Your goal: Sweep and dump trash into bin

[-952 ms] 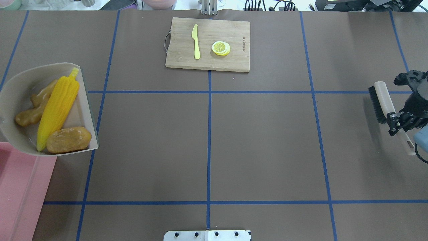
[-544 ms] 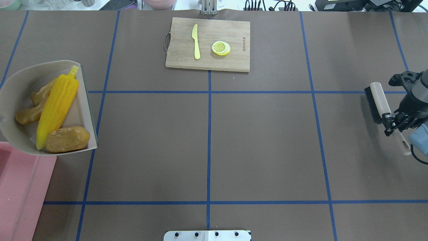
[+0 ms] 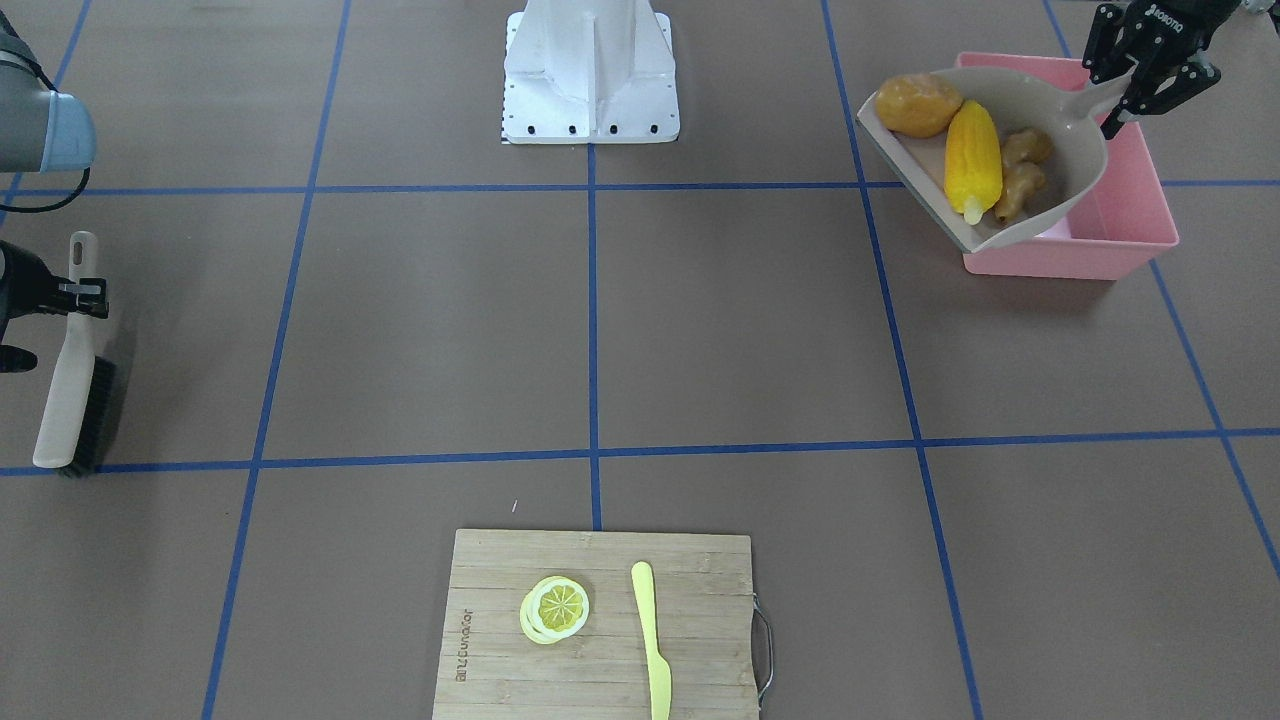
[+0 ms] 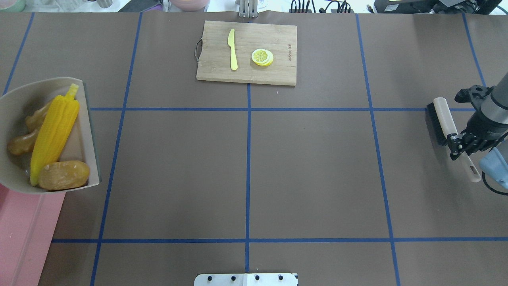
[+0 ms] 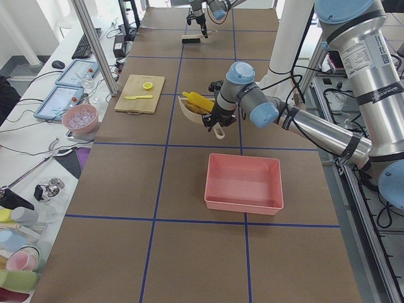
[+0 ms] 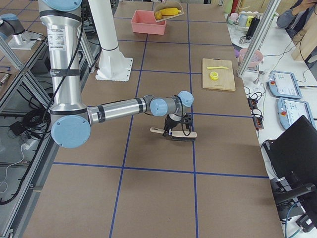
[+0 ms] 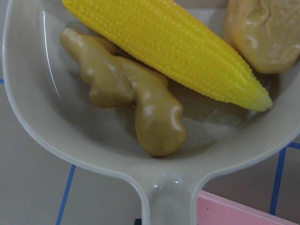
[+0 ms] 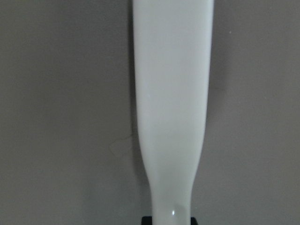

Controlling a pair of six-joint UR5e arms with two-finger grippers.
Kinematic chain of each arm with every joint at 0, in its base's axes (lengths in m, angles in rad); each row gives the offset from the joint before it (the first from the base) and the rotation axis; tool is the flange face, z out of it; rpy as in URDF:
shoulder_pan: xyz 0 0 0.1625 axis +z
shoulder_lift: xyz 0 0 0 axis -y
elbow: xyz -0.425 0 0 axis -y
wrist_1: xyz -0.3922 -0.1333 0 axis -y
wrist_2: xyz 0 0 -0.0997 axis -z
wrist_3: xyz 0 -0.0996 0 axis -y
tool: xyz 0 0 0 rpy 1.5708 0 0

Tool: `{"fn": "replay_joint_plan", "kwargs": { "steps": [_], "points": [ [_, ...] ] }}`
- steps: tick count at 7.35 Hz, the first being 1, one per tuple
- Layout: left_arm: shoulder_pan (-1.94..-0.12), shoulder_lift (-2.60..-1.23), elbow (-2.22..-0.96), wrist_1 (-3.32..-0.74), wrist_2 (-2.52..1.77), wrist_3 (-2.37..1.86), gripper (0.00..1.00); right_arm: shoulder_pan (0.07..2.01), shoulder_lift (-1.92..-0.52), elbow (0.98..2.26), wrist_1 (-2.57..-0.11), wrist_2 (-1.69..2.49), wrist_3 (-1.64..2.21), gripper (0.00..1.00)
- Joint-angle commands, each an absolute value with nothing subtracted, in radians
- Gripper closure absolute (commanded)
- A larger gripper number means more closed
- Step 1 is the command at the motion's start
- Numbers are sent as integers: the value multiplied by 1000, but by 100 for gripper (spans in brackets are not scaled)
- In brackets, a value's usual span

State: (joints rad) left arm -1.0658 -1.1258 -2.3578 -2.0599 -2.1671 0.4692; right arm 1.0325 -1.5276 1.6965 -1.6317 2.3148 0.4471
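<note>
Brown paper marked with blue tape lines covers a wide counter, with a two-armed robot working at it. At the robot's left end, the left tool is clamped on the handle of a beige-grey dustpan, holding it lifted off the counter. All three pieces of trash lie in the pan: a yellow corn cob in the middle, a brown-orange potato beside it near the open lip, and a knobbly tan ginger root against the curved back wall. The pink bin sits on the counter just beside and below the pan. Only the pan's handle end overlaps the bin's edge, and nothing shows inside the bin.

At the opposite end, the right tool grips the pale handle of a brush, held low with its black bristles down. Whether they touch the counter is unclear. A wooden cutting board at the far edge carries a pale yellow knife and a lemon slice, well apart from everything else.

Sweeping looks finished, and the step in hand is carrying the loaded pan to the bin. The next move likely calls for bringing the pan fully over the bin and then tipping it. The lip now faces away from the bin, so it must come over the bin or the trash will spill outside.
</note>
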Motion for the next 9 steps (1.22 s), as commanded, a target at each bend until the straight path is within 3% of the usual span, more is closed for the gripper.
{"fn": "replay_joint_plan", "kwargs": {
  "steps": [1, 2, 3, 5, 6, 9],
  "points": [
    [-1106, -999, -2294, -2294, -2219, 471, 100, 1031, -1513, 1684, -1631, 2315, 453, 71],
    [-1120, -961, -2269, -2363, -2244, 475, 100, 1031, -1513, 1684, -1629, 2315, 451, 38],
    [-1140, -915, -2244, -2431, -2258, 477, 100, 1031, -1508, 1684, -1631, 2313, 451, 17],
    [-1147, -881, -2212, -2469, -2264, 479, 100, 1031, -1508, 1686, -1631, 2313, 451, 15],
    [-1147, -850, -2203, -2491, -2273, 480, 100, 1031, -1506, 1690, -1629, 2313, 451, 0],
    [-1149, -845, -2200, -2462, -2270, 480, 100, 1109, -1474, 1718, -1629, 2316, 434, 0]
  ]
}}
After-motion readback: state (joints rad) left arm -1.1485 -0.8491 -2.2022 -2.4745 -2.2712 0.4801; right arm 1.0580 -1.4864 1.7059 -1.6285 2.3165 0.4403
